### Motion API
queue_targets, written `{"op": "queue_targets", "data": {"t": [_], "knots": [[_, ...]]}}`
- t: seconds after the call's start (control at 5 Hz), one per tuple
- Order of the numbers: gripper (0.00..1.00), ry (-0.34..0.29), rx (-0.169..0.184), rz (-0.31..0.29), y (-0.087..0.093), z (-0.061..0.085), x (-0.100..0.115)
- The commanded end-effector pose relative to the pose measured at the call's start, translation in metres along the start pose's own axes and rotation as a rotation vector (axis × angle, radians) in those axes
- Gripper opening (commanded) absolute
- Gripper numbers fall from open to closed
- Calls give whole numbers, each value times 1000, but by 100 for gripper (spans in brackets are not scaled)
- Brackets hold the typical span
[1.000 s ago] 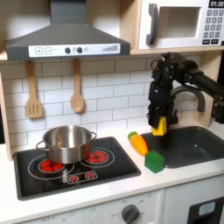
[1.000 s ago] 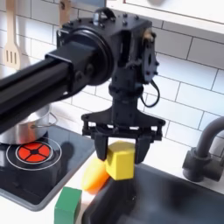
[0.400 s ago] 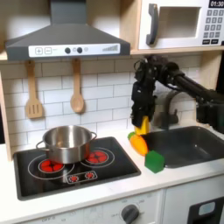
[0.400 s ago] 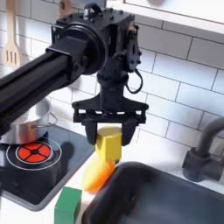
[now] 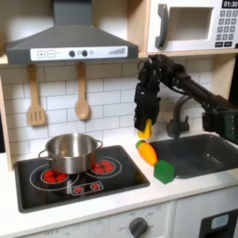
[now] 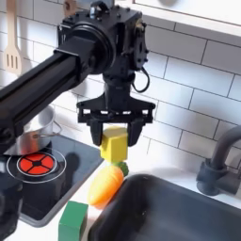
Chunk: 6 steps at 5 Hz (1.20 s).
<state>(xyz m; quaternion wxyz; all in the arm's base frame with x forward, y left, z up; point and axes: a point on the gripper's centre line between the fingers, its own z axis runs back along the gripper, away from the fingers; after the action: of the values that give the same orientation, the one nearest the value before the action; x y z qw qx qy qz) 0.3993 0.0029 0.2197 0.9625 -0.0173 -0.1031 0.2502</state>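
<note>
yellow block (image 6: 114, 146) pinched between my gripper (image 6: 115, 143) fingers, held in the air above the carrot (image 6: 105, 185). in the second exterior view the block has moved sideways at about the same height since a second ago, when it hung over the sink's edge; in the first exterior view my gripper (image 5: 142, 124) has shifted from over the sink (image 5: 197, 154) toward 9 o'clock and now hangs over the gap between sink and stove (image 5: 65, 181). judged from this, the lift is done and the carry is under way. carrot lies at the sink's edge, green block (image 5: 164, 171) at its 5 o'clock in the first exterior view. pot (image 5: 70, 152) stands on the stove. behind: white tiled wall, hood, wooden spatula (image 5: 35, 98) and spoon (image 5: 82, 93), microwave (image 5: 191, 25), faucet (image 6: 220, 162).
</note>
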Motion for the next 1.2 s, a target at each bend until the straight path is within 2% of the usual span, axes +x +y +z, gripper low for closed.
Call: {"op": "queue_targets", "data": {"t": [0.0, 0.2, 0.4, 0.6, 0.8, 1.0], "knots": [[0, -10, 22, 57, 20, 7, 13], [0, -14, 45, 65, 35, 4, 16], [0, 3, 61, 52, 52, -9, 14], [0, 48, 89, 36, 65, -31, 9], [0, 66, 103, 27, 77, -39, 5], [0, 55, 98, 22, 84, -33, 3]]}}
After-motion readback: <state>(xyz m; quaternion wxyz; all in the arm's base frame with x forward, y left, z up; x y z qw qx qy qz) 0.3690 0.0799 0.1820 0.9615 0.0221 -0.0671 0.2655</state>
